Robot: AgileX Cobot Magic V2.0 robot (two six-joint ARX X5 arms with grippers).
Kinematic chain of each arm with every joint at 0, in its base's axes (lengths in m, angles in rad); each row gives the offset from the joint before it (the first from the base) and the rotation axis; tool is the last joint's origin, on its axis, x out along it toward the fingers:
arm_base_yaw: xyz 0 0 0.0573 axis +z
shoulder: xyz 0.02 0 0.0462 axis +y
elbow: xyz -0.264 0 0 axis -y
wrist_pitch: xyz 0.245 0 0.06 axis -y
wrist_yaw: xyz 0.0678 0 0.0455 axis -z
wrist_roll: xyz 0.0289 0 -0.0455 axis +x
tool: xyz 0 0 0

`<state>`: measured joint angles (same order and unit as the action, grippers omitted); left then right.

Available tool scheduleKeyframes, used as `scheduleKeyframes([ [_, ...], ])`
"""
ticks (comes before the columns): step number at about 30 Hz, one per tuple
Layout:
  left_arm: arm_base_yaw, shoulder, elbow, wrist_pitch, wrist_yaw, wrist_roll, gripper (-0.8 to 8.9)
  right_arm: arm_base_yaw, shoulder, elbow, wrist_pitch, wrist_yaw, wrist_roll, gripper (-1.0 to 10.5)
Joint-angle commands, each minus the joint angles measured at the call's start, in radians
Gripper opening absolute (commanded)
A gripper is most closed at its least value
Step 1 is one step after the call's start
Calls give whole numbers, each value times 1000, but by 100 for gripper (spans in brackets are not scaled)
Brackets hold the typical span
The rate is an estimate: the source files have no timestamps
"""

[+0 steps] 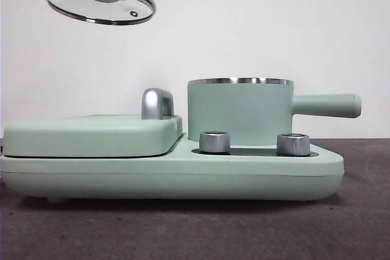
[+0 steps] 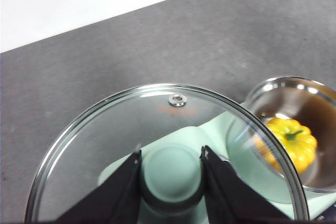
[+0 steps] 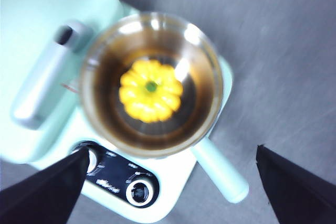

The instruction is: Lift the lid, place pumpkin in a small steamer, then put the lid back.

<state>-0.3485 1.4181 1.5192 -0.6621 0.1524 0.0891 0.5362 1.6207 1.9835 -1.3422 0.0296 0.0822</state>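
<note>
**Lid in the air, off to one side of the open pot**

The left gripper [image 2: 170, 182] has its two black jaws clamped on the mint knob of the lid [image 1: 100, 2], holding it high and slightly tilted above the flat griddle cover [image 1: 91, 133], not above the pot. The small steamer [image 1: 241, 111] stands on the other half of the base unit [image 1: 183, 178], its steel rim bare and its long handle [image 1: 326, 105] running level, away from the griddle side. So the coming move turns on one offset: the lid needs to travel sideways, along the length of the base unit toward the pot handle, and then come down flat onto the rim.

The pumpkin [image 3: 150, 90] already sits in the middle of the pot floor, stem up and below the rim, so it should not foul the lid.

The right gripper [image 3: 173, 182] hangs high over the pot with its jaws spread wide and nothing in them; the left one, carrying the lid, is the arm for the job.

The base unit rests on a dark grey tabletop [image 1: 195, 229] before a plain white wall [image 1: 244, 28]. The table's back edge is in view; its corners are out of view.
</note>
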Motion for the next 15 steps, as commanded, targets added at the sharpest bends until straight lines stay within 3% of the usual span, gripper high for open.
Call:
scheduleKeyframes([
  [1,-31,1,26,26,1,-4,18,26,-96,-3,-73,1,-3,490],
  [9,-124,7,26,29,1,-5,18,119,-388,-219,-59,-2,25,490],
  [15,-196,10,26,51,1,-11,18,201,-684,-579,164,-3,135,490],
])
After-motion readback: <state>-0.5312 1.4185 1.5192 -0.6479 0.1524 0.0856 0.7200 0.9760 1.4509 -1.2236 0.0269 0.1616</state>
